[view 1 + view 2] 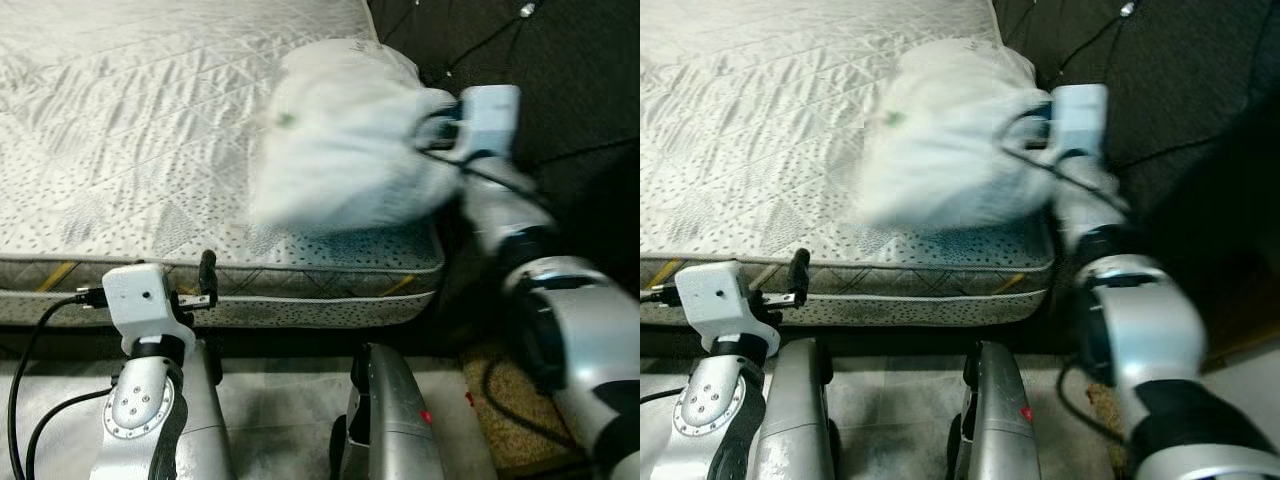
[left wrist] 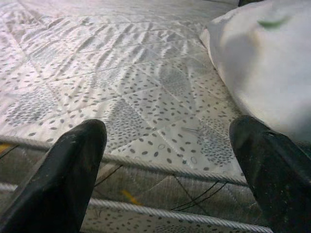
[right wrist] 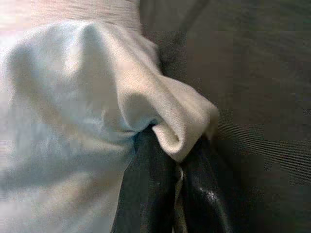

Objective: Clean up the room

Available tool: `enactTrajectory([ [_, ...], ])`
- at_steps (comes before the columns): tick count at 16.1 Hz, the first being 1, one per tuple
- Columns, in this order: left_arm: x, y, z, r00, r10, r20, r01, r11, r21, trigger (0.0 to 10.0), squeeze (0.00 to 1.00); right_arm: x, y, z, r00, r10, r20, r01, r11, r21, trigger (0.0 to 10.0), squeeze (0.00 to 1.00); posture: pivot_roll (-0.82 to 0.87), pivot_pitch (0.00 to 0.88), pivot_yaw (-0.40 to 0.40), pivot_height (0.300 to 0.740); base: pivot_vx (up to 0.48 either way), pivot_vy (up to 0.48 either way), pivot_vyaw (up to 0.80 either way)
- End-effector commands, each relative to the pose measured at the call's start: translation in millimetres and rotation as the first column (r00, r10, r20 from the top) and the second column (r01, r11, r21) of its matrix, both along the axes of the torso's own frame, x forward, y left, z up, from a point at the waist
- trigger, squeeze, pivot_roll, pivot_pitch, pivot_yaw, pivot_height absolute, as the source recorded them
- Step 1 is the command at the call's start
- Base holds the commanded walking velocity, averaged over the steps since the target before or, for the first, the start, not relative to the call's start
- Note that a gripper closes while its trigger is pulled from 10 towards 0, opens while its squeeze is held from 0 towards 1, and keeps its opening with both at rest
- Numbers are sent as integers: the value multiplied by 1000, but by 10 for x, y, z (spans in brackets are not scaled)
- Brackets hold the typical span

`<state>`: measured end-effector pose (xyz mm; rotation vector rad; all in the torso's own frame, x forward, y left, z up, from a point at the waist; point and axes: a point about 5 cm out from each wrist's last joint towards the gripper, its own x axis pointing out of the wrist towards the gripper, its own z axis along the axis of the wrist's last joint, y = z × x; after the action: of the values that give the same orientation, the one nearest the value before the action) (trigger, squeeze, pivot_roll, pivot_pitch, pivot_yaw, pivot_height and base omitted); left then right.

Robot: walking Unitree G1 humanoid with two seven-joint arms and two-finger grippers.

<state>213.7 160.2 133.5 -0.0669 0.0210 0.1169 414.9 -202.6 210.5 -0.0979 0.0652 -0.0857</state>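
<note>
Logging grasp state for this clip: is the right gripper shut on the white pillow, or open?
Shut on it. The right gripper has its fingers together, pinching a corner fold of the white pillow over the mattress.

Pillow (image 1: 340, 140): soft matt white cloth, fine weave seen in wrist view, creased where pinched by right gripper (image 3: 177, 170). Mattress (image 1: 130, 130): quilted fabric w/ slight sheen, speckled print, corded piping at edge. Gripper fingers (image 2: 68, 179): black, smooth, semi-gloss plastic/rubber. Arms: silver, glossy shell. Floor mat (image 1: 505, 420): coarse, rough weave.
</note>
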Motion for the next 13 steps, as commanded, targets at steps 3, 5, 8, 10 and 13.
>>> enactTrajectory([
  [3, 40, -42, -18, 1000, -19, 2, 19, 1000, -6, 10000, 0, -95, -276, -103, 999, -41, 11, 41, 999, -15, 0, 0, 68, 34, -108, 538, 0, 0, 0],
  [5, 89, -62, -18, 999, -35, 10, 35, 999, -8, 10000, 0, -245, -245, -551, 995, 13, -98, -12, 1000, 14, 0, 0, 55, 21, -92, 538, 0, 0, 0],
  [8, 141, -52, -15, 999, -46, 17, 46, 999, -3, 10000, 0, -397, -76, -858, 984, 95, -148, -91, 995, 35, 0, 0, 47, 6, -80, 538, 0, 0, 0],
  [10, 174, -41, -15, 998, -51, 23, 51, 999, 3, 10000, 0, -509, -24, -944, 982, 107, -153, -100, 994, 52, 0, 0, 45, 0, -73, 538, 0, 0, 0],
  [13, 210, -58, -7, 998, -61, 31, 61, 998, 6, 10000, 0, -492, -63, -929, 984, 90, -155, -82, 995, 53, 0, 0, 48, 0, -69, 538, 0, 0, 0],
])
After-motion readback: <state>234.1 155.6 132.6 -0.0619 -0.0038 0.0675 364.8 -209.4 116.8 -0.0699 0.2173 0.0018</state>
